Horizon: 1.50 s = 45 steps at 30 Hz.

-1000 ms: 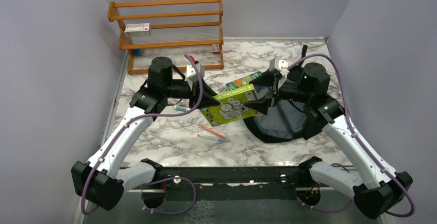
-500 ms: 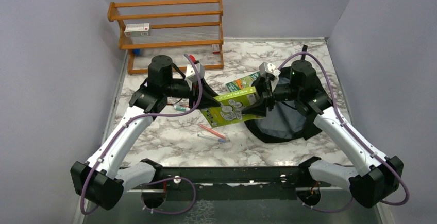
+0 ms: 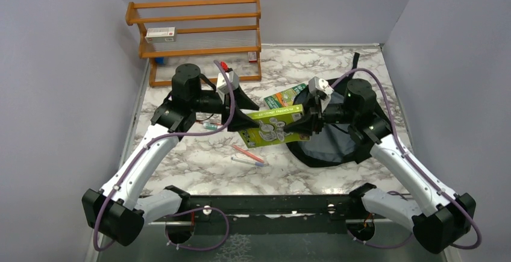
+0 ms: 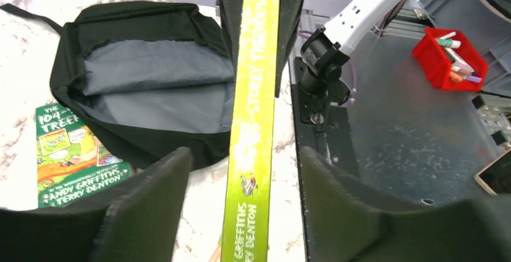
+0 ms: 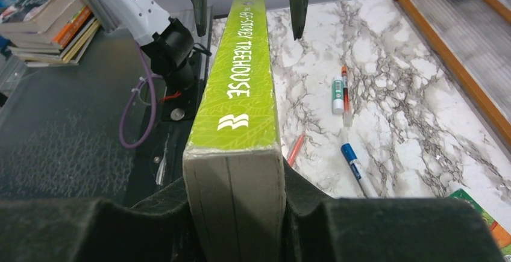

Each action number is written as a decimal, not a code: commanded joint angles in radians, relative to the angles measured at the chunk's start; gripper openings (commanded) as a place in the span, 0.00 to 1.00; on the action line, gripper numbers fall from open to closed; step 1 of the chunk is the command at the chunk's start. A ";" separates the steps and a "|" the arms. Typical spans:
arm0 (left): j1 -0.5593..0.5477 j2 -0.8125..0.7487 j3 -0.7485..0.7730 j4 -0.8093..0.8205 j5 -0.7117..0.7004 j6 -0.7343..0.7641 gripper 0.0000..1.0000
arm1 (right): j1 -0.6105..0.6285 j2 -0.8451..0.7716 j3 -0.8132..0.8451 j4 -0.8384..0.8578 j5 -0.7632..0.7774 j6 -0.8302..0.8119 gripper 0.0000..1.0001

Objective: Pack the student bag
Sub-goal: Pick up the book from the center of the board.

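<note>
A lime-green book (image 3: 272,126) hangs above the table between my two grippers. My right gripper (image 3: 299,127) is shut on its right end; in the right wrist view the book's page edge (image 5: 235,177) is squeezed between both pads. My left gripper (image 3: 247,112) stands open around the other end, and the spine (image 4: 253,123) runs between its fingers (image 4: 150,208) with a gap on each side. The student bag (image 3: 335,144), a black backpack, lies open on the table below my right arm, its grey lining (image 4: 150,81) showing.
A second green book (image 3: 283,97) lies flat beside the bag. Several pens (image 3: 247,153) and markers (image 5: 338,93) are scattered on the marble table (image 3: 199,159). A wooden rack (image 3: 199,39) stands at the back left. Walls enclose three sides.
My left gripper has opened and let go of the lime-green book. My right gripper has closed on the book's other end and now carries it.
</note>
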 commanded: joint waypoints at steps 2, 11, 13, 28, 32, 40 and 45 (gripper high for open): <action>-0.002 -0.069 0.023 0.097 -0.043 -0.082 0.97 | -0.001 -0.099 -0.046 0.263 0.076 0.183 0.01; -0.002 -0.145 -0.009 0.226 -0.066 -0.178 0.99 | -0.001 -0.161 -0.020 0.429 0.041 0.331 0.01; -0.002 -0.149 -0.024 0.280 -0.068 -0.226 0.99 | -0.002 -0.176 -0.010 0.444 0.049 0.341 0.01; -0.030 -0.146 -0.076 0.549 -0.047 -0.478 0.92 | -0.001 -0.182 0.022 0.628 0.109 0.488 0.01; -0.046 -0.133 -0.081 0.555 -0.047 -0.479 0.83 | 0.000 -0.149 0.030 0.677 0.096 0.517 0.01; -0.064 -0.121 -0.081 0.558 -0.045 -0.466 0.59 | -0.001 -0.122 0.038 0.687 0.082 0.535 0.01; -0.069 -0.114 -0.079 0.559 -0.032 -0.462 0.42 | -0.001 -0.125 0.032 0.686 0.088 0.534 0.01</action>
